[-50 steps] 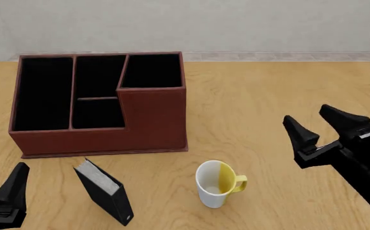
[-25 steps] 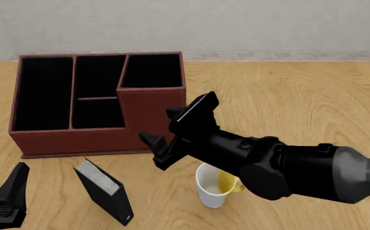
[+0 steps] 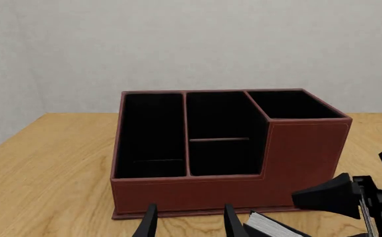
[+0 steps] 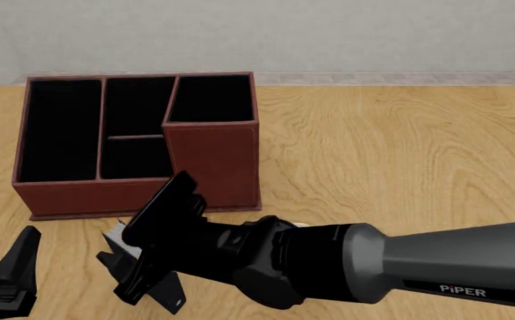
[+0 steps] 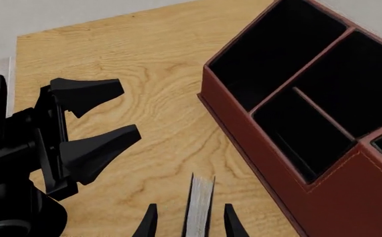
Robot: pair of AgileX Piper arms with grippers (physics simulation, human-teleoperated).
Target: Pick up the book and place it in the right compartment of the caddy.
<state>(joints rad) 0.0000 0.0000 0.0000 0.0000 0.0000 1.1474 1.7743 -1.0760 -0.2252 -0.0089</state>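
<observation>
Right jaws straddle the upright book [image 5: 199, 206], page edges facing up.

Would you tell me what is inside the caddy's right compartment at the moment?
Only black lining shows inside the right compartment of the caddy; its floor is hidden by the tall walls. The book remains outside.
</observation>
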